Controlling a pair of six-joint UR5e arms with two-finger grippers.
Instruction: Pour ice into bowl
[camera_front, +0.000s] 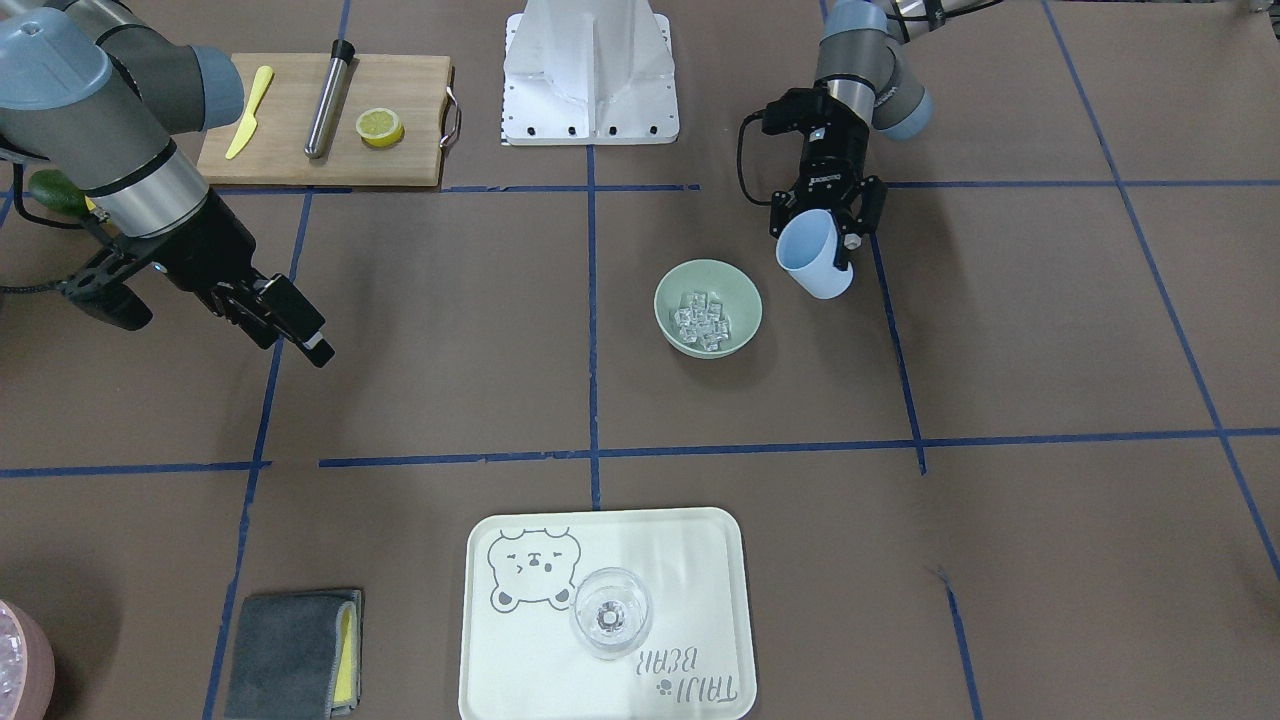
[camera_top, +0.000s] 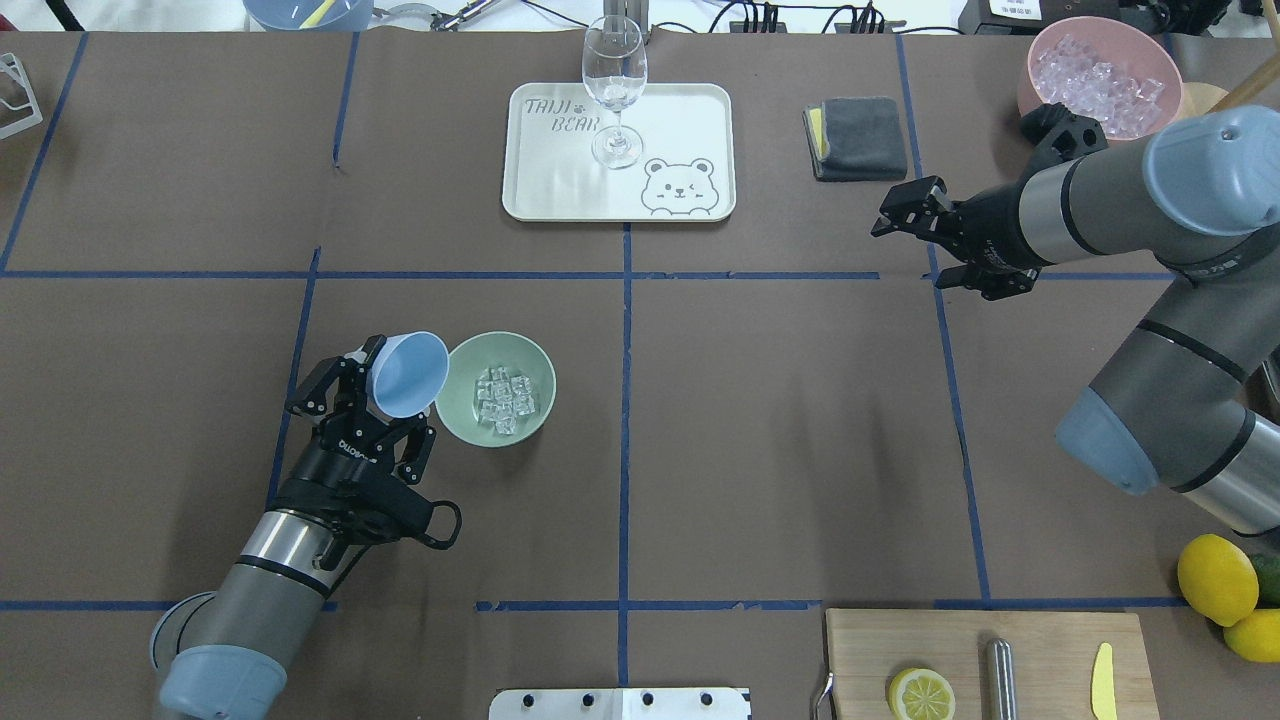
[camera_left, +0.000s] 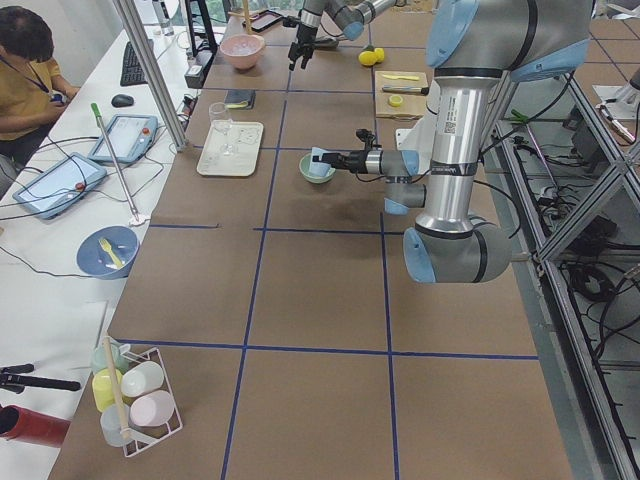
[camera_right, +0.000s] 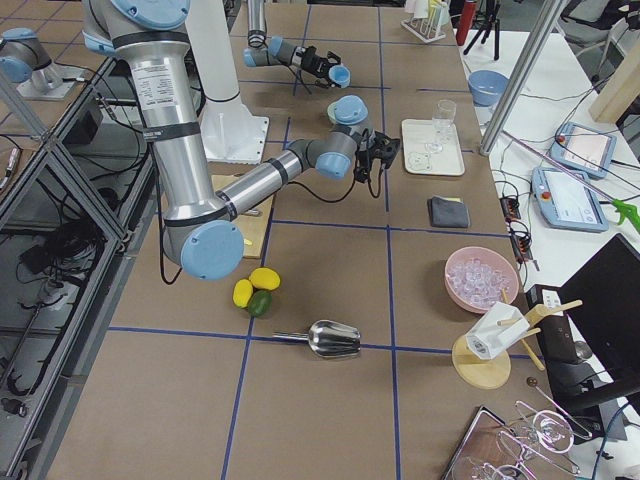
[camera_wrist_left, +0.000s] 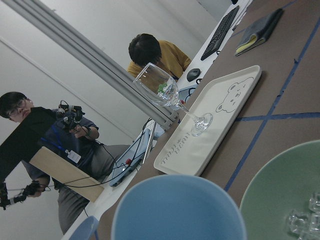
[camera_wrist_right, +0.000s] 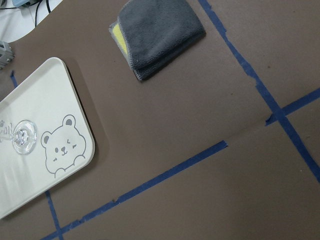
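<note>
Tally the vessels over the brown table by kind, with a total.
Bowls: 2, the sage-green bowl and the pink bowl
Cups: 6, the blue cup and five in the rack
Glasses: 1, the wine glass
Total: 9

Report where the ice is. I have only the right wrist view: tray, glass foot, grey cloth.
Observer: The ice lies in the bowl, on the robot's left half of the table.
Operator: Say what the left arm is doing.
Observer: The left gripper is shut on the blue cup, which is tipped with its mouth toward the bowl. No ice shows inside it.
Operator: Give me my own gripper's state.
Observer: The right gripper is open and holds nothing.
</note>
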